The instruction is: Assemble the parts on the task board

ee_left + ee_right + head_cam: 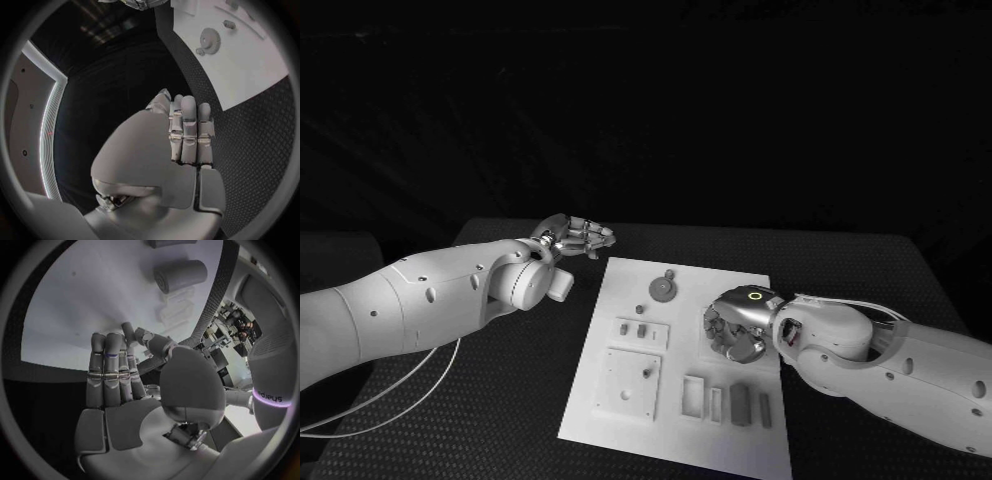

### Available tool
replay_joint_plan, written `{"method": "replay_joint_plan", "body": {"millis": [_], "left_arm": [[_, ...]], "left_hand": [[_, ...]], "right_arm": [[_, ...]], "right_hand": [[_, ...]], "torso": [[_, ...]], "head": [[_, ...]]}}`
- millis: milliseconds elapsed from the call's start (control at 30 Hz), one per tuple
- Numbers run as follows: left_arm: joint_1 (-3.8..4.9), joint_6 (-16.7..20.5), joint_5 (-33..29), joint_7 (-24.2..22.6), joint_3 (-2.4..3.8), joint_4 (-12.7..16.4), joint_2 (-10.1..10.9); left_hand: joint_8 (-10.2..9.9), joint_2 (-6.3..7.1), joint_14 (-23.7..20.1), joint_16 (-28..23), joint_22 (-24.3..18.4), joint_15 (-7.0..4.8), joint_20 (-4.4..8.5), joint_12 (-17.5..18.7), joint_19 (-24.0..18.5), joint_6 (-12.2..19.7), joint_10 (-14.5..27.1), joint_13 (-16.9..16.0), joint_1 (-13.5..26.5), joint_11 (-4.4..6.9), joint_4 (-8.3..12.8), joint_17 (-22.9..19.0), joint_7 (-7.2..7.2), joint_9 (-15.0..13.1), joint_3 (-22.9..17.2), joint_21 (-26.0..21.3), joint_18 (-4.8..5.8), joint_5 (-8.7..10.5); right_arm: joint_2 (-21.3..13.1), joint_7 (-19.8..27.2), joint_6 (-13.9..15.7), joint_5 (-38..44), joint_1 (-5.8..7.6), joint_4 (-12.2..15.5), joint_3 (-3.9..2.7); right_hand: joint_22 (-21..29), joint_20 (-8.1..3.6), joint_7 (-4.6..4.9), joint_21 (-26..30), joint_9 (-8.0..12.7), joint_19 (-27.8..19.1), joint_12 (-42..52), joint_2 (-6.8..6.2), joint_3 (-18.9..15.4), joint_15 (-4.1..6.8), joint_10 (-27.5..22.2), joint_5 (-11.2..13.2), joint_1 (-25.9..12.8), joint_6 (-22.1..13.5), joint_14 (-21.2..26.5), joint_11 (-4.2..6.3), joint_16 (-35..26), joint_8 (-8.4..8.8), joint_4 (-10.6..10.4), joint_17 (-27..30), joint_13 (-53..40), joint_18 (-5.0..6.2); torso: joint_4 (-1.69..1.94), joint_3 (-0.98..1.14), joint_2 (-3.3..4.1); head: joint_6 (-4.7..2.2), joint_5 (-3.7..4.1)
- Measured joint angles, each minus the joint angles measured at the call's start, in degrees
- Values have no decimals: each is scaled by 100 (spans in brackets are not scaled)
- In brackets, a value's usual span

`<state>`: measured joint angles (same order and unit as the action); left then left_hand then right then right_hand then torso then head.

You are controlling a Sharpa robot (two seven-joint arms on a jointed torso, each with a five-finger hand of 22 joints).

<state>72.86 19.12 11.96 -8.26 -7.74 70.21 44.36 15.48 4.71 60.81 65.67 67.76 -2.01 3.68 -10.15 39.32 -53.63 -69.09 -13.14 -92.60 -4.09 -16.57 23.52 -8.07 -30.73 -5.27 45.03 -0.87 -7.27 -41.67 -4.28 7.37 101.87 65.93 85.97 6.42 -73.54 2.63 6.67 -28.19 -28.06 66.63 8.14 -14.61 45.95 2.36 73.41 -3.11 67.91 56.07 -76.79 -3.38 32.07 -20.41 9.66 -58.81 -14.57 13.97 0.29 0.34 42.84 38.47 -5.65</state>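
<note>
The white task board (678, 440) lies in the middle of the black table. A grey gear (664, 289) sits near its far edge, and the left wrist view shows this gear (209, 37) on the board (262, 75). Small grey parts (635, 329) lie mid-board, with a square plate (629, 381) and upright blocks (692, 395) nearer me. My right hand (737, 326) hovers over the board's right side; its fingers (112, 370) stretch toward the board (81, 295) with a small grey peg held between them and the thumb. A grey cylinder (181, 275) lies beyond them. My left hand (574, 237) hangs off the board's far left corner, fingers (187, 130) straight and together, holding nothing.
Black textured table (488, 420) surrounds the board on all sides, with bare room left of it. A white cable (387, 400) loops under my left arm near the table's left edge.
</note>
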Motion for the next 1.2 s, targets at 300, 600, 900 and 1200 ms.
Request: {"method": "replay_joint_plan", "body": {"millis": [300, 600, 900, 1200], "left_arm": [[0, -3, 0, 0, 0, 3, 0], [0, -3, 0, 0, 0, 2, 1], [0, -3, 0, -2, 0, -2, -3], [0, -2, 1, -3, 0, -18, -16]], "left_hand": [[0, 0, 0, 0, -1, 0, 0, 0, 0, 0, 0, -1, 0, 0, 0, -1, 0, 0, 0, 0, 0, 0], [0, 0, 0, 0, -1, 0, 0, 0, 0, 0, 0, 5, 0, 0, 0, -1, 0, 0, 0, 0, 0, 0], [0, 0, 0, 0, 4, 0, 0, 0, 0, 0, -15, 4, 0, -15, 0, 4, 0, 0, 0, 0, 0, 0], [0, 0, 0, 0, 3, 0, 0, 0, 0, 0, -15, 4, 0, -15, 0, 4, 0, 0, 0, 0, 0, 0]], "right_arm": [[28, -4, 70, 90, -27, -8, 0], [18, -43, 178, 214, -43, 25, 8], [-69, -78, 280, 272, -44, 148, 2], [-165, -70, 299, 177, 26, 352, -194]], "right_hand": [[-79, -29, -39, -78, -47, 56, 51, 68, 92, 69, 138, 1, 68, 174, -25, 52, 104, -85, 37, -59, -40, 0], [-143, -104, -114, -214, -119, 185, 174, 117, 292, 140, 167, 28, 94, 376, -76, 66, 267, -167, 133, -159, -97, -51], [-140, -130, -134, -250, -161, 214, 174, 173, 316, 140, 174, 46, 95, 396, -76, 73, 300, -166, 157, -200, -98, -66], [-140, -129, -115, -263, -190, 215, 174, 173, 315, 140, 175, 50, 96, 415, -76, 73, 322, -187, 157, -200, -98, -68]], "torso": [[-5, -1, -2], [-5, -4, -4], [-5, -5, -7], [-3, -4, -7]], "head": [[11, -3], [18, 1], [15, 9], [1, -4]]}}
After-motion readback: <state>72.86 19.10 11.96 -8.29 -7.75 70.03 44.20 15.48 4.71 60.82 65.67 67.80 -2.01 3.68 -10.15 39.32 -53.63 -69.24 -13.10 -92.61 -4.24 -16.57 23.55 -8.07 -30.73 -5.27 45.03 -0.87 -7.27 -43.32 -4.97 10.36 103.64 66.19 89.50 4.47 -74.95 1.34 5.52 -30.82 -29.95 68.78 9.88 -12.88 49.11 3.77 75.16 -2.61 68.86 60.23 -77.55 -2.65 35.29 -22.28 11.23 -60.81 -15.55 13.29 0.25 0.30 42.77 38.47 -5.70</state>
